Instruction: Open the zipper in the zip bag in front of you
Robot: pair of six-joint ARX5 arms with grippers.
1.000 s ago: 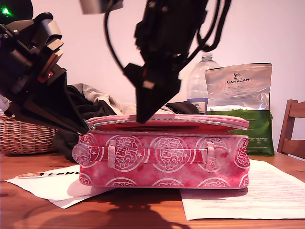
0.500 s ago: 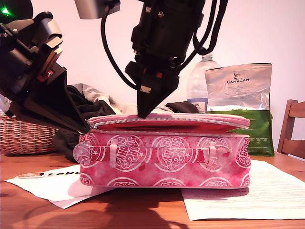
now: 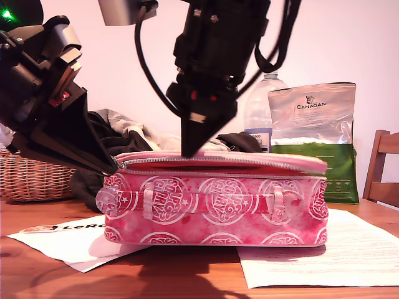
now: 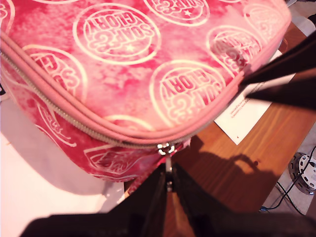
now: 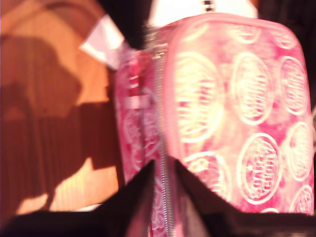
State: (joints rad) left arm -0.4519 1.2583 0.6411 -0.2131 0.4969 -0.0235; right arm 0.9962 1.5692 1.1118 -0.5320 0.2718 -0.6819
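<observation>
Between my first hand's fingertips, zipper pull; unseen exterior.

The pink zip bag with white circular logos is lying flat, its silver zipper running under the lid.

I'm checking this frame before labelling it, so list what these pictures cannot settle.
- Exterior view: my first gripper covers the zip bag's corner, hiding the zipper pull there.
- Second wrist view: blurred; whether my second gripper touches the zipper is unclear.
- Exterior view: the dark gap shows no contents.
- Exterior view: the bottle's label is too small, partly behind the pouch.
</observation>
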